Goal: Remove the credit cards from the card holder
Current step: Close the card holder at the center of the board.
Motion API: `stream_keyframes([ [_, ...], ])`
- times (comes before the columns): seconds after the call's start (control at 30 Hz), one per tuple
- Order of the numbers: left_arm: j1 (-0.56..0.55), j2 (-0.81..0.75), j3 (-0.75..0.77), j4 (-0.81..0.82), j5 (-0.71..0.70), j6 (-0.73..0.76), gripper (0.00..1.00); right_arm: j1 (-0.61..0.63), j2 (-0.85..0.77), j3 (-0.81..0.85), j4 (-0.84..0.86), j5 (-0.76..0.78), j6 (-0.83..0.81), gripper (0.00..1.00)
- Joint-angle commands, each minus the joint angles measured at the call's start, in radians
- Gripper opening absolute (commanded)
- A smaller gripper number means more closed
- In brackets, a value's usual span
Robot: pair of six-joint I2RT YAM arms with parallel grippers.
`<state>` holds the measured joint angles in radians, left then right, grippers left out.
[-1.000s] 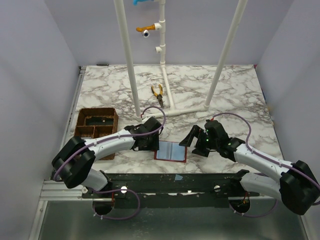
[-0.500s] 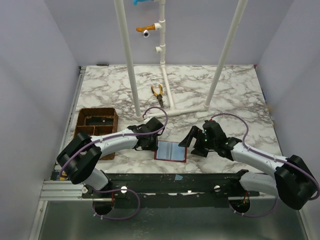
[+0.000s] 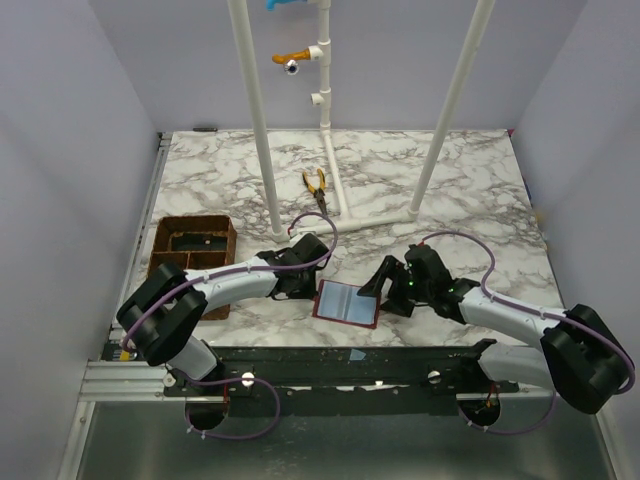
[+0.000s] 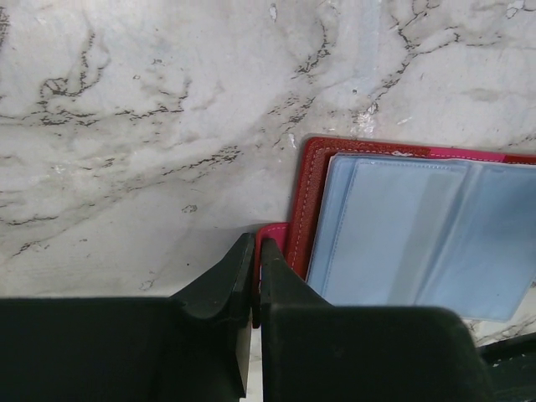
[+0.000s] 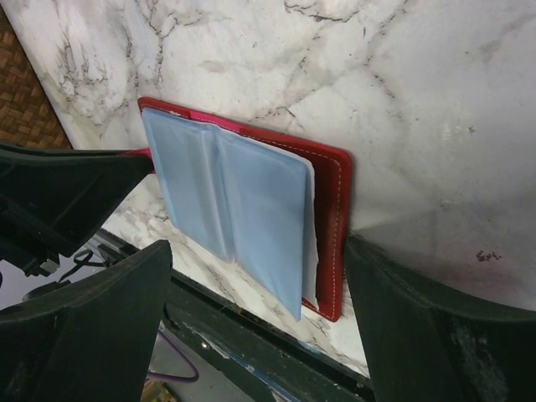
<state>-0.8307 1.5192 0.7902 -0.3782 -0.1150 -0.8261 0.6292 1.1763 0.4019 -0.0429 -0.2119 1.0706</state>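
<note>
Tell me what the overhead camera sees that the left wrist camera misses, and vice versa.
Only overhead: the brown tray, the pliers and the open right gripper beside the card holder. Only the left wrist: up close, the left gripper pinched shut on a red tab at the holder's edge. Both: the opened red holder with pale blue panels on the marble table.

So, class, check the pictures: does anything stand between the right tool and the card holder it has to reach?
Nothing visible does. The right tool is open, close by the right edge of the card holder, with nothing between them.
</note>
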Motion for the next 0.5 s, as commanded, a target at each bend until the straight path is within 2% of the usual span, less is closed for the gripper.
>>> stream_keyframes([
  [0.0,0.002,0.037,-0.033,0.016,0.030,-0.007,0.01,0.007,0.022,-0.031,0.070,-0.020,0.025,0.86],
  [0.47,0.002,0.046,-0.042,0.015,0.049,-0.016,0.00,0.007,-0.010,-0.005,0.205,-0.130,0.100,0.86],
])
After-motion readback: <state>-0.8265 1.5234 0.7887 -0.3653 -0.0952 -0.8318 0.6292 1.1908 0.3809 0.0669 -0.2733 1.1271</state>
